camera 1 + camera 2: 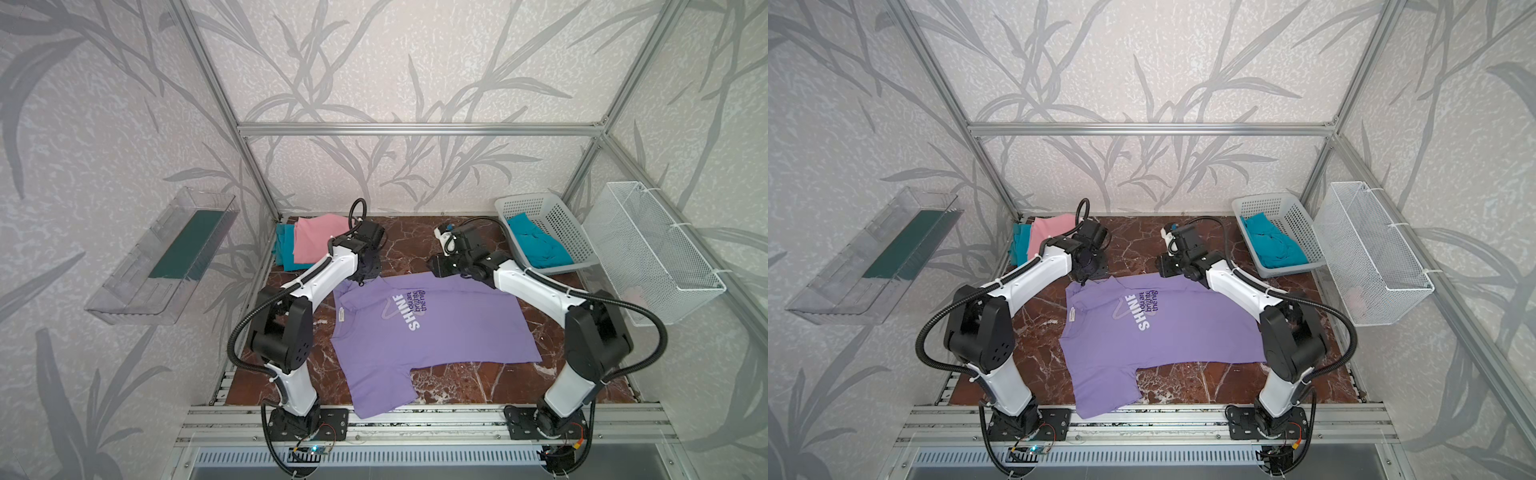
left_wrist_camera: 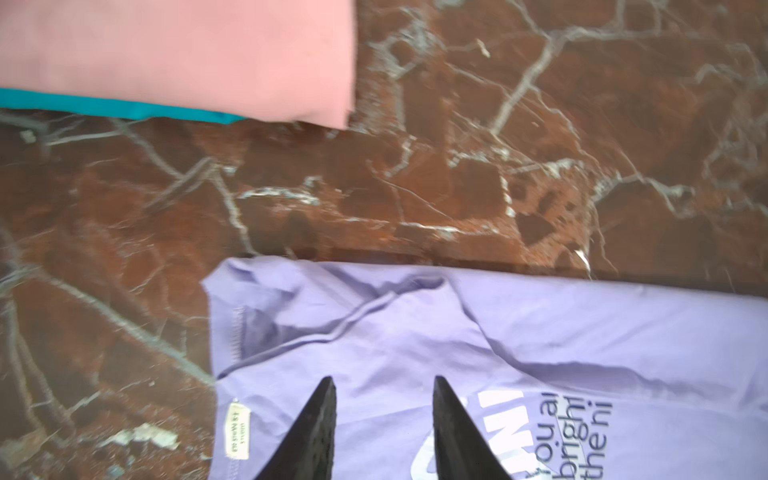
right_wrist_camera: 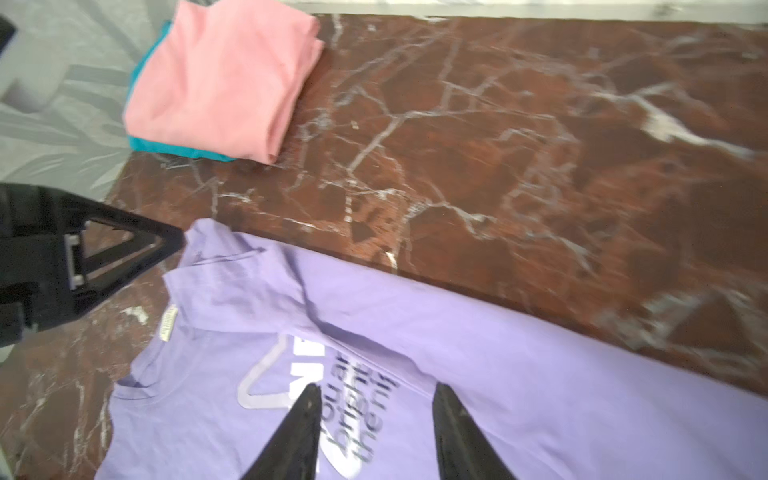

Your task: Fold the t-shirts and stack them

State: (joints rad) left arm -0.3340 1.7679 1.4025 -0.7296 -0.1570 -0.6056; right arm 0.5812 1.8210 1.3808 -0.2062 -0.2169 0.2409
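While the left pincer (image 2: 383,382) and right pincer (image 3: 376,388) are gaping empty, the sleeve (image 1: 376,395) of the purple shirt (image 1: 440,328) is overhanging the counter (image 1: 457,382) at its near edge, risking a snag.

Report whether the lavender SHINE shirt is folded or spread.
Partly folded: the lavender shirt has its far side turned in over the print; the near sleeve is spread.

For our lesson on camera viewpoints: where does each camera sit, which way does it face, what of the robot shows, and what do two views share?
Top views: high behind the arms, facing down toward the back wall; left arm, right arm, lavender t-shirt between.
Left wrist: on the left arm, facing the shirt's neck label; open left gripper shows.
Right wrist: on the right arm, facing the print; open right gripper, left gripper show.
Shared: both wrist views show the pink t-shirt.
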